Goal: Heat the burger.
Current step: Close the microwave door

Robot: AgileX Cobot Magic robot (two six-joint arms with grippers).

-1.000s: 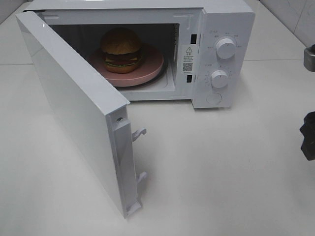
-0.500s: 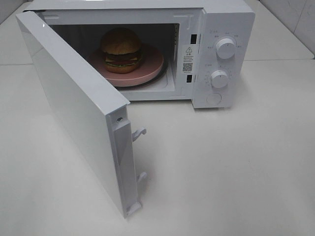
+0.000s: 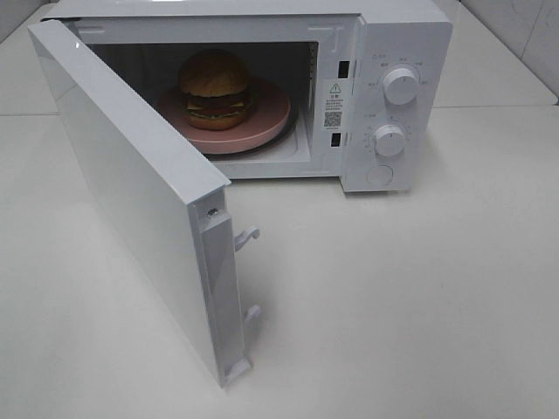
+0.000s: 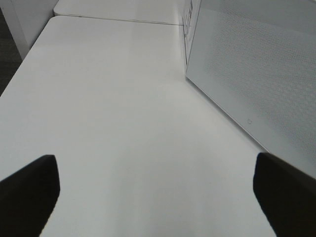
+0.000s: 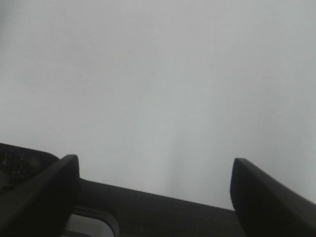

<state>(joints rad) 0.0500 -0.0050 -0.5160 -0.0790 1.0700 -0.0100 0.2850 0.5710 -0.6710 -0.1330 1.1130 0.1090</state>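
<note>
Exterior high: burger (image 3: 216, 89) inside open microwave (image 3: 410, 35).

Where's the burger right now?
In the exterior high view, the burger sits on the pink plate inside the open microwave, upper centre, left of the knobs.

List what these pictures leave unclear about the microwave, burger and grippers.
Exterior high: dial markings too small to read; the open door hides part of the pink plate's rim; the burger's back is unseen; both grippers lie outside the frame.
Wrist views: left gripper and right gripper show fingertips only, never the burger.
</note>
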